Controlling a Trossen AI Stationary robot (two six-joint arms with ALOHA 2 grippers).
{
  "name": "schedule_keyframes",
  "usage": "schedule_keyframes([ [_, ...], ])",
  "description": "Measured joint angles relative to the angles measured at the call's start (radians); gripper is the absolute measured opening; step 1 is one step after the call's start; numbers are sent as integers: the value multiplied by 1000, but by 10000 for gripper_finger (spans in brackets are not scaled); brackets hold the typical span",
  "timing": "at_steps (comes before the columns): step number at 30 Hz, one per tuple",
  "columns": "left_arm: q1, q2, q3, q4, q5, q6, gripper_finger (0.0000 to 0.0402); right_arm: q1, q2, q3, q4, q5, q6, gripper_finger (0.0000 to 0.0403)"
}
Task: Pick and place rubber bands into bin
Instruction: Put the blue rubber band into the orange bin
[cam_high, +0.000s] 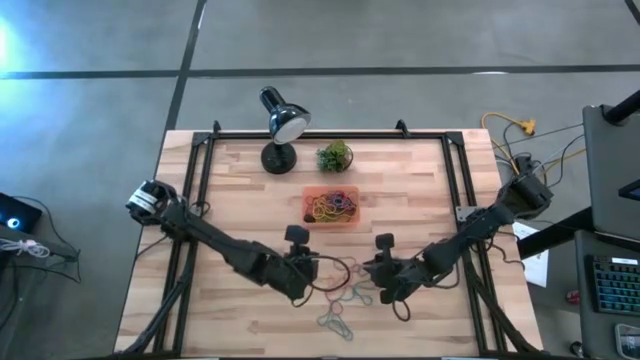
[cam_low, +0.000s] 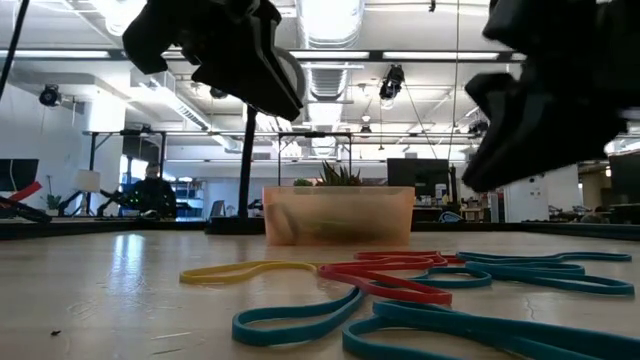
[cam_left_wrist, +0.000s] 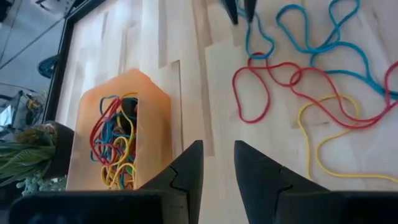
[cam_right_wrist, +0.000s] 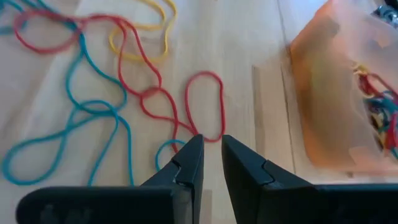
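Left gripper hovering above table, fingers slightly apart, holding nothing. Right gripper hovering opposite, fingers likewise narrowly parted, empty. Loose rubber bands, red, yellow, blue, lying tangled on table between both grippers. Bin, already holding many bands, sitting just beyond. Advice: lowering onto single strand, pinching away from crossings, lifting slowly.
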Motion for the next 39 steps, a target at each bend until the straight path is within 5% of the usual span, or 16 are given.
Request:
schedule_keyframes([
  [9,0,-2,-8,-1,-17,1,75,-31,128,-2,8,-16,2,52],
  [39,2,-3,-23,5,-49,2,75,-141,159,0,20,-272,152,52],
])
